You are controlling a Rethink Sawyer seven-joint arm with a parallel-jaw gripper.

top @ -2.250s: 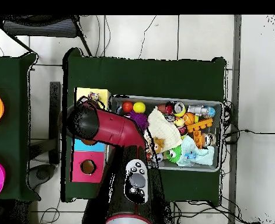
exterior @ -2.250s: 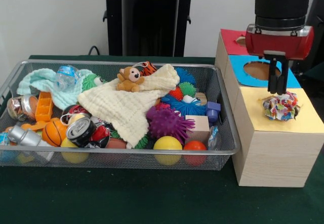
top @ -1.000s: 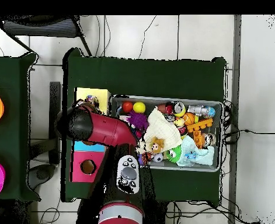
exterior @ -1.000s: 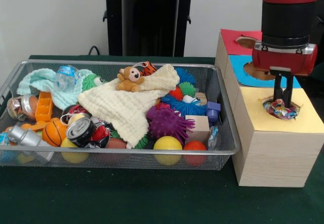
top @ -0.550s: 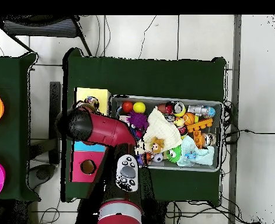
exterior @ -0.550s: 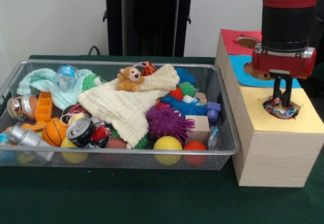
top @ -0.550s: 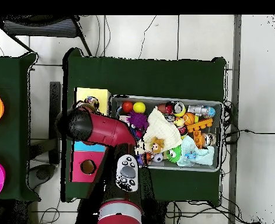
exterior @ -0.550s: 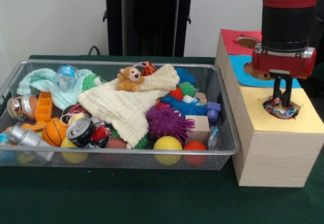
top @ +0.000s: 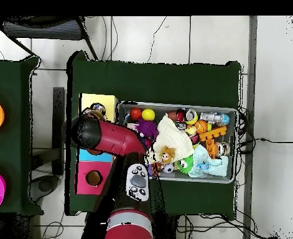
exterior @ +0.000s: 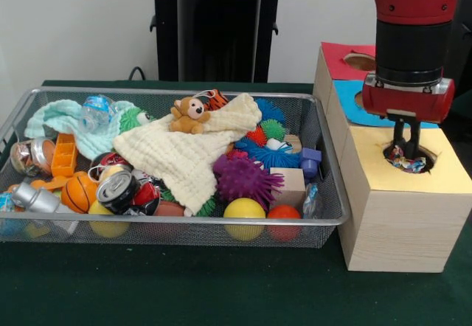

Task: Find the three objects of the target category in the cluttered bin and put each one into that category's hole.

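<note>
The wire mesh bin sits on the green table, full of toys. One dotted cloth piece lies bunched down inside the ragged round hole in the yellow card top of the wood box, right of the bin. My gripper hangs straight over that hole with its tips down inside, fingers closed on the cloth. No other dotted cloth shows in the bin. In the overhead view the arm covers the gripper, and the yellow top shows beside the bin.
A cream waffle cloth with a teddy bear on it covers the bin's middle. A mint-green cloth lies at its left. Spiky balls, cans and balls fill the rest. Blue-topped and red-topped boxes stand behind the yellow one.
The gripper carried the dotted cloth down from above the yellow top into the hole and still holds it. The cloth now lies lower in the hole.
</note>
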